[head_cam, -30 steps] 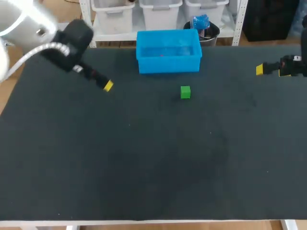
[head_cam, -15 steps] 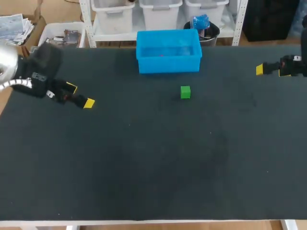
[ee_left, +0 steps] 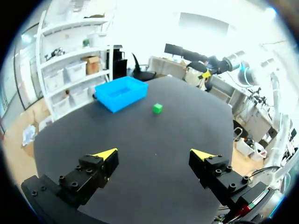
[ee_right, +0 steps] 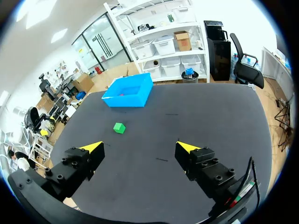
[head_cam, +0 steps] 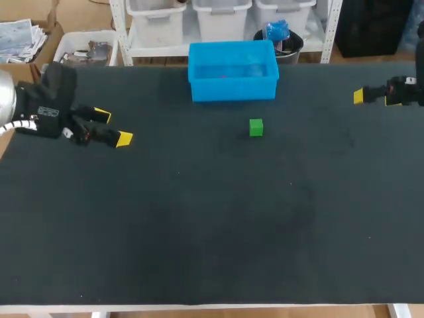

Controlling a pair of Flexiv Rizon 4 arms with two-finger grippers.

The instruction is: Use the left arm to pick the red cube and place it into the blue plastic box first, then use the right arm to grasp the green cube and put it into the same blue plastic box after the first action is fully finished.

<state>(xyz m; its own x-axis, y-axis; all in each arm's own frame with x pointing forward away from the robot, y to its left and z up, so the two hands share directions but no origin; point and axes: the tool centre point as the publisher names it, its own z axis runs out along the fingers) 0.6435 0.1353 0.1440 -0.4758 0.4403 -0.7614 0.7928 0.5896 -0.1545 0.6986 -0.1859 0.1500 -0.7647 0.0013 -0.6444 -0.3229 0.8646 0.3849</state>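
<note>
Green cube (head_cam: 256, 127), loose on table (head_cam: 199, 232) before box (head_cam: 232, 89), red cube (head_cam: 223, 75) seemingly inside; my left pincer (head_cam: 112, 127) and right pincer (ee_right: 140, 148) open, empty; risk: right's long reach nudges cube askew.

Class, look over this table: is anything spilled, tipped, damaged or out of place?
Nothing stands out. The blue box stands upright, the green cube sits flat in front of it, apart, and the left hand and right hand are open and empty.
</note>
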